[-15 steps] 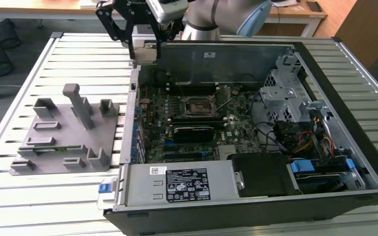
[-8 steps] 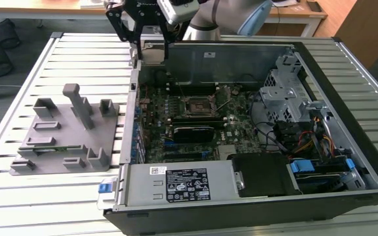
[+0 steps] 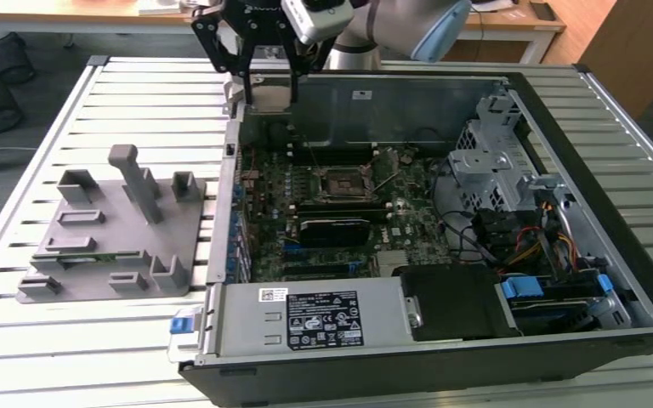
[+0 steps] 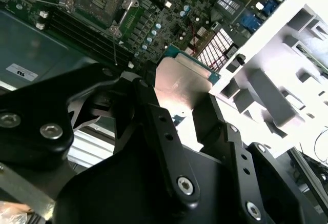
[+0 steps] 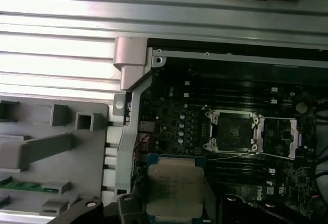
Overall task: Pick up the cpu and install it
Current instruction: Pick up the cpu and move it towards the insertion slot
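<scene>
A slatted metal table (image 3: pixel 54 340) holds an open computer case (image 3: pixel 417 374), with a grey fixture (image 3: pixel 111 246) beside it on the exterior view's left. My gripper (image 3: pixel 265 85) hangs above the far corner of the case nearest the fixture, and its two black fingers (image 4: pixel 154 116) are clamped on the cpu (image 3: pixel 263 86), one on each of two opposite edges. I hold the cpu flat, with its silvery metal lid up. In the first wrist view the cpu (image 5: pixel 174 188) is close to square, so no side reads as the long one, and its edges run about parallel to the case walls. A thin green rim frames the lid. Faint print marks the lid, too dim to make out. The cpu is held in the air, well apart from the socket (image 5: pixel 233 129), which lies open on the board with its metal frame swung aside. A green memory stick (image 3: pixel 71 259) rests in the fixture. A white label (image 3: pixel 360 93) sits on the case's far wall, and a black label (image 3: pixel 324 319) sits on the power supply (image 3: pixel 247 327). Their text is too small to read.
</scene>
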{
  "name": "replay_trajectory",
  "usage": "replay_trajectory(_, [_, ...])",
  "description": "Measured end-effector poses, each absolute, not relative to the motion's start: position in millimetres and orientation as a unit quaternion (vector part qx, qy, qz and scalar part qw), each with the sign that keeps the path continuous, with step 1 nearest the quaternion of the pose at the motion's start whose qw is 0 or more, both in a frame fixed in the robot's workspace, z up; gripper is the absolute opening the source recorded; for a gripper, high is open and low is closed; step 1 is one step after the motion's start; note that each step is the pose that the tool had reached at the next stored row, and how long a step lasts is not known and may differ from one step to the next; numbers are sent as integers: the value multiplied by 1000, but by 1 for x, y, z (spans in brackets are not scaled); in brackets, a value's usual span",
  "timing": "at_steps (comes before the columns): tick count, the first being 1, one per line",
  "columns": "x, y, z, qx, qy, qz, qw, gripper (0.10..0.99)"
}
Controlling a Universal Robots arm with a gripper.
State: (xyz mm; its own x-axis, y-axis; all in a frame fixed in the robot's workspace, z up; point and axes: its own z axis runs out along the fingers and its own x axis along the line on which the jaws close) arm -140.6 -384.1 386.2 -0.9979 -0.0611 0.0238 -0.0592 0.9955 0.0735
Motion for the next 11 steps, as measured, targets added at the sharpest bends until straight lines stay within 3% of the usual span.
replay_trajectory(11, [-125, -384, 385, 30, -999, -36, 13, 533])
